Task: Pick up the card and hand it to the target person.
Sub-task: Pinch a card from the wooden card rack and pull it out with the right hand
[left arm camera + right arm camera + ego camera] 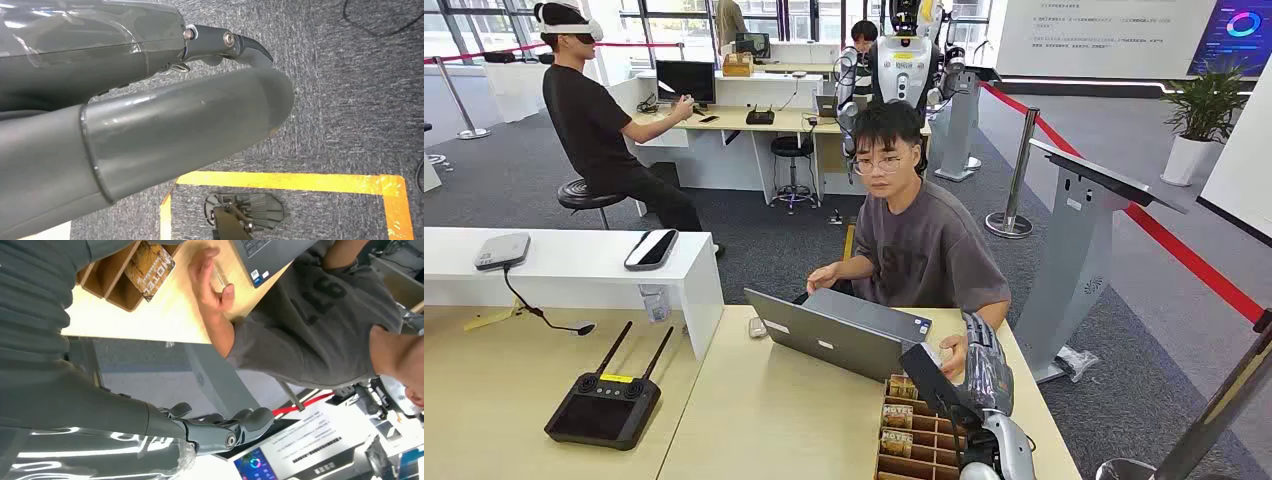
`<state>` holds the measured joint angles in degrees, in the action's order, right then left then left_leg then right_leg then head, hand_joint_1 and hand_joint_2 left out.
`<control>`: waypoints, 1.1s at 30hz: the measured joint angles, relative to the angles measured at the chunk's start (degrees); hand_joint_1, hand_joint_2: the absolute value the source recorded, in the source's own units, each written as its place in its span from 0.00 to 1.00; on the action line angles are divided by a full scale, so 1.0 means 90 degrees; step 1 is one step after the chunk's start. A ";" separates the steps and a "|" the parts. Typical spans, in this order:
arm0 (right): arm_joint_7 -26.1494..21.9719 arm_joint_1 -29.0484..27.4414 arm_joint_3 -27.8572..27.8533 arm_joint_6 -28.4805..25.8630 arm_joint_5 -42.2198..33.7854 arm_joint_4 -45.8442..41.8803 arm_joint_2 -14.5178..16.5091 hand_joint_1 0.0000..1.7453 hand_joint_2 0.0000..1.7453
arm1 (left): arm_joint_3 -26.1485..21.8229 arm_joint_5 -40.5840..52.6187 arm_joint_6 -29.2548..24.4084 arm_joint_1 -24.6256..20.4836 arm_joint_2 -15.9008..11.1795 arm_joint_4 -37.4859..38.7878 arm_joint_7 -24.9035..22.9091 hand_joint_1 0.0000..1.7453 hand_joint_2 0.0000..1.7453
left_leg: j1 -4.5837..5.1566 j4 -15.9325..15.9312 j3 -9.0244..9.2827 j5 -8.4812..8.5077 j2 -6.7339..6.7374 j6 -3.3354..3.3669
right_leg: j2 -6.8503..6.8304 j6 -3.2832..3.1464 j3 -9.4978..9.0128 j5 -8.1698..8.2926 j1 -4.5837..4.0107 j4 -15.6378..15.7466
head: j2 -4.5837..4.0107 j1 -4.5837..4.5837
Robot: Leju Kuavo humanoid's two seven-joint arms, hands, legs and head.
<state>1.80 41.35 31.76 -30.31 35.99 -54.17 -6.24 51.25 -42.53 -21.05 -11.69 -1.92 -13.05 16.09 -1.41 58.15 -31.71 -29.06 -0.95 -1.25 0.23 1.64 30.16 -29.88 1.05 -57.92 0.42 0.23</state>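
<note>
The right robot hand is raised above the card box on the worktop, whether it grasps a card I cannot tell, beside the seated person's open hand, so the handover looks close but unfinished.

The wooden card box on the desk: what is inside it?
The wooden card box is split into compartments holding upright brown cards printed MOTEL. The right hand hangs over its far right corner, covering the slots beneath, so their contents cannot be seen.
</note>
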 joint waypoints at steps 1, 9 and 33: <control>0.0038 0.0018 0.0016 0.0080 0.0029 0.0012 -0.0004 0.00 1.00 | 0.0000 0.0003 0.0000 -0.0002 0.0000 0.0000 -0.0005 0.00 0.00 | 0.0000 0.0000 0.0000 0.0000 0.0000 0.0000 | 0.0000 0.0000 0.0000 0.0000 0.0000 0.0000 | 0.0000 0.0000; 0.0730 0.0352 0.0366 0.1282 0.0466 0.0159 -0.0107 0.00 1.00 | 0.0021 0.0010 0.0000 -0.0026 -0.0023 0.0000 -0.0065 0.00 0.00 | 0.0000 0.0000 0.0000 0.0000 0.0000 0.0000 | 0.0000 0.0000 0.0001 0.0000 0.0000 0.0000 | 0.0000 0.0002; 0.1832 0.0766 0.0987 0.2415 0.1018 0.0190 -0.0540 0.07 1.00 | 0.0027 -0.0007 -0.0052 -0.0013 -0.0037 0.0000 -0.0120 0.00 0.00 | 0.0000 0.0000 -0.0001 0.0000 0.0000 0.0000 | 0.0000 0.0000 0.0001 0.0000 0.0000 0.0000 | 0.0000 0.0005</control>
<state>18.29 48.24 40.64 -8.58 45.15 -52.46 -11.10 51.50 -42.60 -21.51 -11.81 -2.25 -13.05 15.01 -1.41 58.15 -31.72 -29.06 -0.95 -1.25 0.23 1.64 30.17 -29.88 1.06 -57.92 0.42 0.28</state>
